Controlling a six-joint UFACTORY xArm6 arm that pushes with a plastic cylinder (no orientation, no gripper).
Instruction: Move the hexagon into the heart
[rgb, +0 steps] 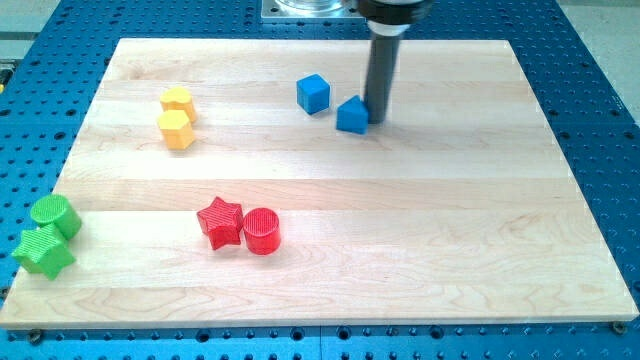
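My tip (378, 121) is resting on the wooden board (420, 250) near the view's top, and the rod is standing upright above it. The rod has no jaws to open or close; it is holding nothing, only sitting just beside a blue block. That blue block (352, 115), whose shape looks like a wedge or triangle, though I cannot tell for sure, is lying immediately to the view's left of my tip, touching or nearly touching it. A blue cube (313, 93) is sitting a little further to the view's left of the tip and slightly toward the view's top.

The yellow hexagon (176, 129) is lying well apart from my tip, far to the view's left and at about the same height in the view. The yellow heart (177, 101) is sitting just above it in the view, the two touching or almost so.

Counting: two blue blocks, two yellow blocks, two red blocks, two green blocks. The red star (220, 221) and red cylinder (261, 230) are lying side by side below and to the left of my tip. The green cylinder (55, 215) and green star (43, 251) are sitting at the view's far lower left, furthest from the tip.

There are no containers on the board; every block is lying directly on the wood
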